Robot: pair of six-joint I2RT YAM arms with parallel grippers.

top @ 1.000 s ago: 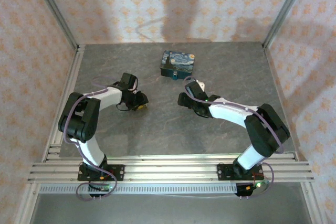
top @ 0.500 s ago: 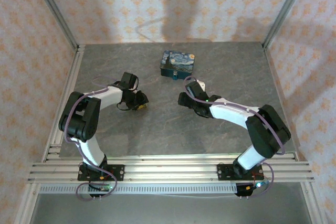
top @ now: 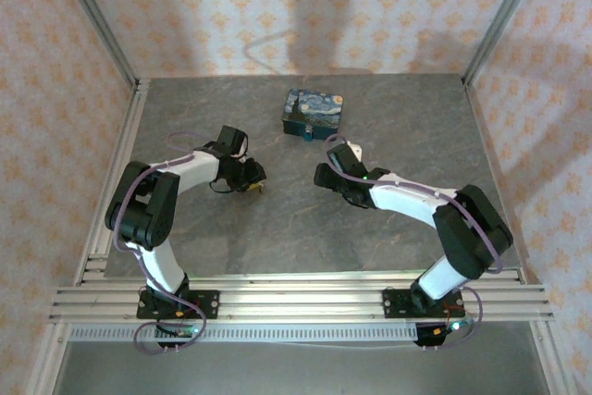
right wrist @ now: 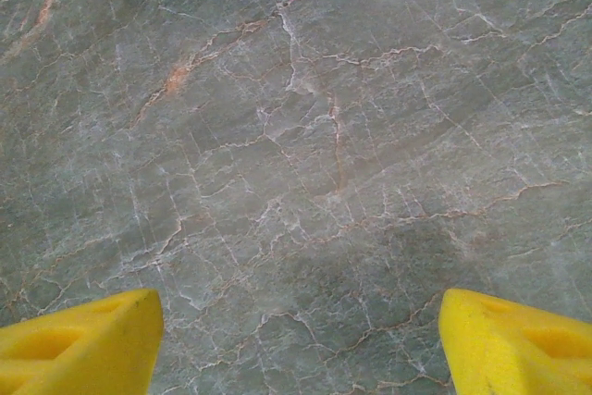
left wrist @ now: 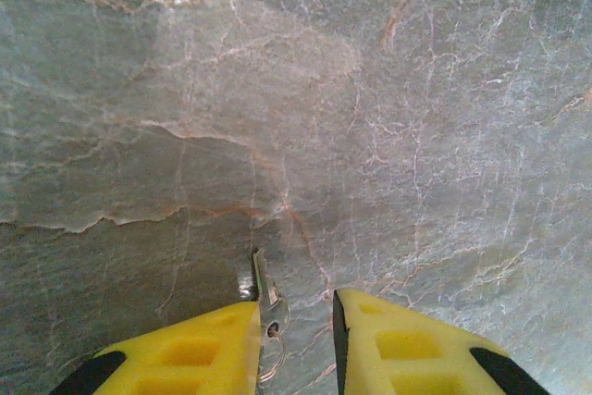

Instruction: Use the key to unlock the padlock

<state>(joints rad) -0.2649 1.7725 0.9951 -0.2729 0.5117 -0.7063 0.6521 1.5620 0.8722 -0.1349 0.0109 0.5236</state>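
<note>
Yellow wedge-shaped fingers of your left gripper stand narrowly apart, low over the grey marbled surface. Between them the small metal key points forward, its blade and ring against one finger with a gap on the other side. By what shows, the jaws are around it and not yet squeezing it.

Over the last second this gripper has crept slightly to your right and away from its base. Your right arm and the lock have not shifted. That suggests you are settling on the key, with the unlocking itself not begun.

Your right gripper is level with the left one across the middle of the surface. Its jaws are wide and hold nothing.

Farther on, the little blue padlock on the dark-blue tin box with the swirling yellow starry-night print lies near the back, just beyond the right gripper and well apart from the key.

Bare stone lies between the key and the lock. An aluminium rail edges the left side, and patterned walls close the back and sides.
</note>
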